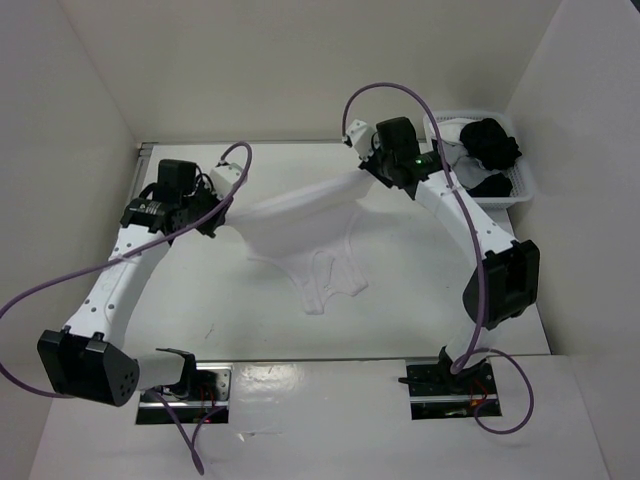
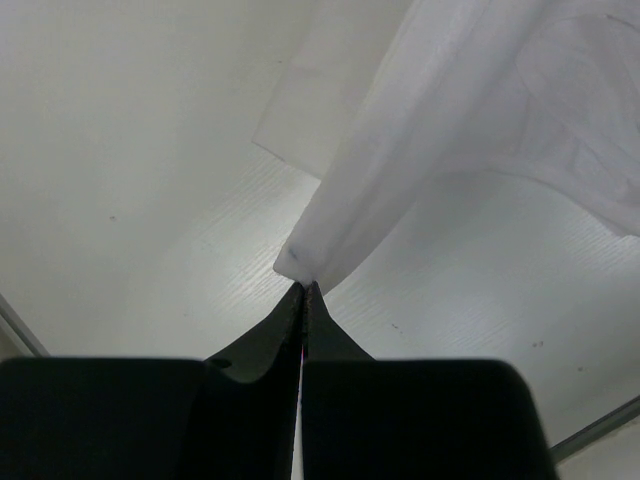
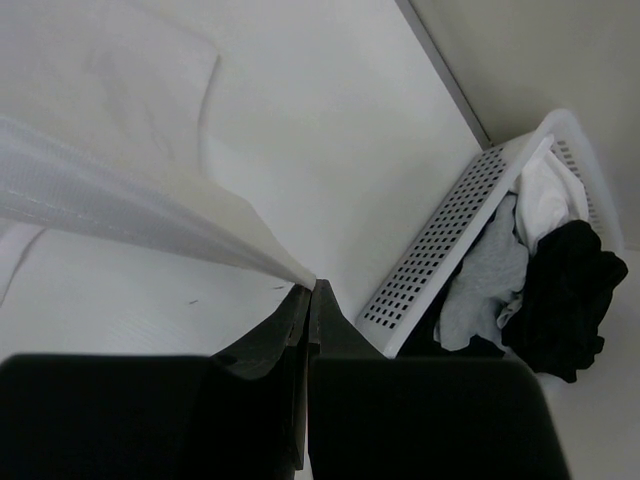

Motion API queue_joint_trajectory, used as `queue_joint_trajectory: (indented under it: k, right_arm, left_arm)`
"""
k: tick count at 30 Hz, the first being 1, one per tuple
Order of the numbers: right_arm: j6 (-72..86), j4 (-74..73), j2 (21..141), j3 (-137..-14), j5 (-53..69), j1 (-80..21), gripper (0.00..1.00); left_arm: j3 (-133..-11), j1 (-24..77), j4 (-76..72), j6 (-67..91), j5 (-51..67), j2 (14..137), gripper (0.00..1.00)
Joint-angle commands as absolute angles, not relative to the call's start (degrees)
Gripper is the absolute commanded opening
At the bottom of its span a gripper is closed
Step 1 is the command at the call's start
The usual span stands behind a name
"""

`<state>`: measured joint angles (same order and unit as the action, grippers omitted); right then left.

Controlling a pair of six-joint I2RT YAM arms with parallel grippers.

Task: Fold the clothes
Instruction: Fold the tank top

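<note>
The clothes [image 1: 305,225], one plain white thin garment, hang stretched between both arms above the table, the lower part sagging onto the tabletop. My left gripper [image 1: 222,210] is shut on the garment's left end; in the left wrist view the fabric [image 2: 400,150] runs up and right from the pinched tips [image 2: 304,287]. My right gripper [image 1: 368,172] is shut on the right end, and in the right wrist view a taut fold of the clothes [image 3: 130,215] leads left from the closed tips [image 3: 311,287].
A white plastic lattice basket [image 1: 520,185] stands at the back right, holding black, grey and white garments [image 3: 560,290]. It lies close to the right gripper. White walls enclose the table on the left, back and right.
</note>
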<state>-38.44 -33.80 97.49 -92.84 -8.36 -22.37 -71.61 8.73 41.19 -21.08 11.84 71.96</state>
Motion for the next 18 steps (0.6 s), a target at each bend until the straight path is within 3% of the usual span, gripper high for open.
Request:
queue_joint_trajectory:
  k: [1,18]
  right_arm:
    - [-38.7,-31.0,93.0,-91.4,-8.8,-22.7,0.00]
    - [-39.2,-31.5,89.6,-86.0,-8.3,-22.7,0.00]
  left_arm:
    - [-70.6,8.9,42.2,-22.6,11.4,70.2,0.00]
    - [-68.4,8.9,43.3,-23.1,13.2,69.7,0.00]
